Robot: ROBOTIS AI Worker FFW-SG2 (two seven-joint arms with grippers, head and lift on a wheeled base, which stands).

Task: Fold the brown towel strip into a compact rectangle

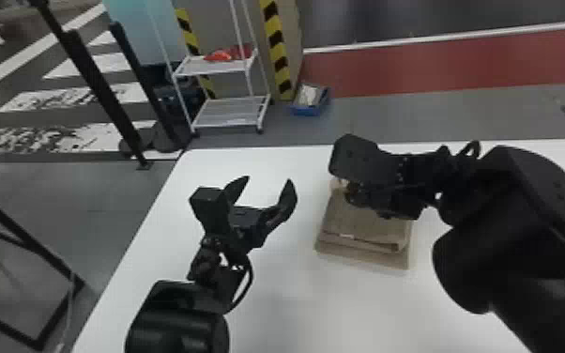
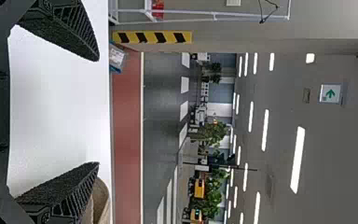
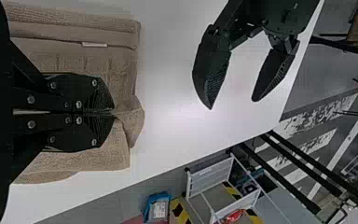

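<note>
My R gripper (image 3: 113, 113) pinches a raised edge of the towel (image 3: 114, 60); L gripper (image 1: 269, 180) spread wide, empty. Cloth's soft, prob. light w/ floppy layers; best grab: all plies @ edge.

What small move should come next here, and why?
Probably the right end effector should ease its pinched cloth down flat: its closed fingers hold a bunched bit of the towel, whose other layers already lie stacked. The left end effector is open and apart from the towel.
</note>
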